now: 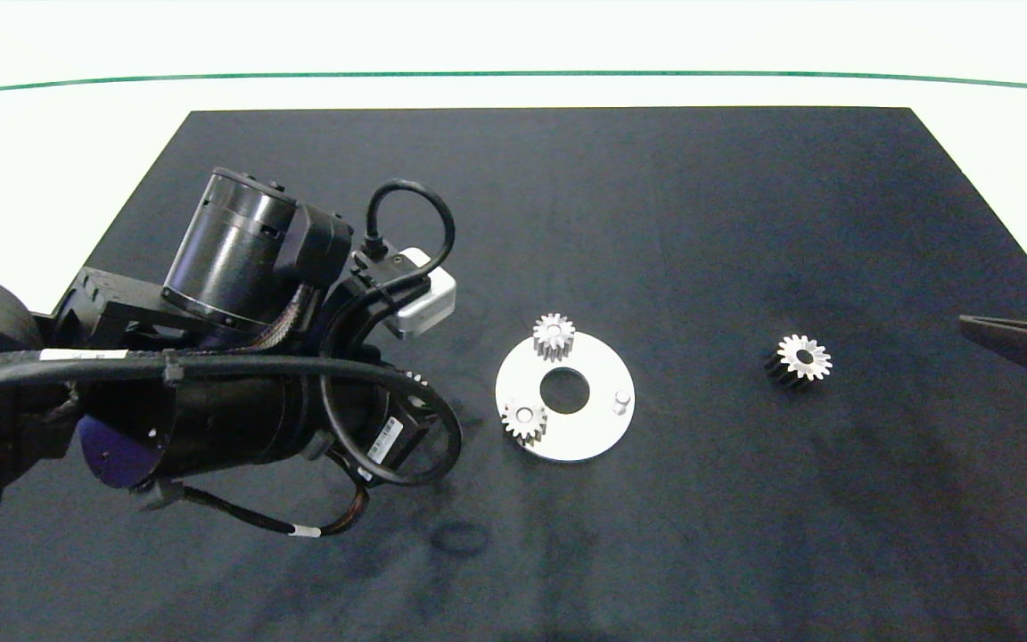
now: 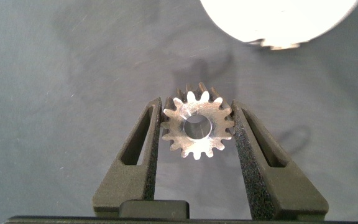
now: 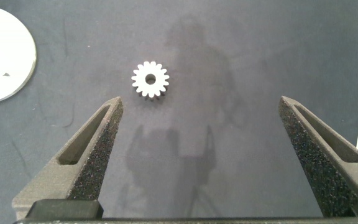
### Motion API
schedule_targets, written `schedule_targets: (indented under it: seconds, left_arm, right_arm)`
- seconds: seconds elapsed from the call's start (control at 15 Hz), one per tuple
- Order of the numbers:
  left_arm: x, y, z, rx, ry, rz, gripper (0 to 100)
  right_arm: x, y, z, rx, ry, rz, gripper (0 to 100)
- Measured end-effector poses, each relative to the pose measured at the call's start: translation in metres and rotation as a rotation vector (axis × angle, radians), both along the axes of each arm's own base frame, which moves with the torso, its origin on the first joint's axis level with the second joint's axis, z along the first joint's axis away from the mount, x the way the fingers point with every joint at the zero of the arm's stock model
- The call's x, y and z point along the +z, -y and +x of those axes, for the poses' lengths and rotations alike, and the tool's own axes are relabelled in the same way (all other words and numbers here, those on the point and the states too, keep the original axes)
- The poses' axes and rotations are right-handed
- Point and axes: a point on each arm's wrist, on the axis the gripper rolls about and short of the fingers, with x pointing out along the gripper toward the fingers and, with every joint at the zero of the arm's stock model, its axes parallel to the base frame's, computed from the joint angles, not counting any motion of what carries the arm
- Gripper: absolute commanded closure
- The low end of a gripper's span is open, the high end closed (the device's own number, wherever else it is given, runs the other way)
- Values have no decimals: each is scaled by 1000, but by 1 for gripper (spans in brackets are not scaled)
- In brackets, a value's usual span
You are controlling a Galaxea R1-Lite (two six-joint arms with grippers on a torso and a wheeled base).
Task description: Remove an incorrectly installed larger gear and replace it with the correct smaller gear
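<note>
My left gripper (image 2: 197, 107) is shut on the smaller gear (image 2: 197, 127), a thin all-silver spur gear pinched by its teeth between the two fingers. In the head view only a few of that gear's teeth (image 1: 417, 378) peek out under the left arm, just left of the round plate (image 1: 587, 432). The plate carries two small silver gears (image 1: 554, 335) (image 1: 524, 419) and one bare peg (image 1: 622, 400). The larger gear (image 1: 799, 358), with dark sides, lies on the mat to the plate's right. My right gripper (image 3: 201, 102) stands open, apart from the larger gear (image 3: 150, 79).
A black mat (image 1: 745, 223) covers the white table, whose far part bears a green line (image 1: 513, 74). The left arm's bulk and cables (image 1: 237, 374) fill the left side. Only one right finger (image 1: 1026, 348) shows at the head view's right edge.
</note>
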Motion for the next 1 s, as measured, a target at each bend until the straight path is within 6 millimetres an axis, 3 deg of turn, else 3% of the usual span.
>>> schedule_targets:
  seconds: [0.33, 0.67, 1.0]
  left_arm:
    - [2, 21, -23, -110, -7, 53, 78]
    - [12, 43, -12, -126, 8, 61, 78]
    - [13, 73, -5, -125, 32, 90, 78]
  right_arm:
    - [5, 2, -11, -8, 35, 19, 0]
    - [14, 7, -35, -11, 98, 28, 0]
    - [12, 8, -44, -5, 112, 40, 0]
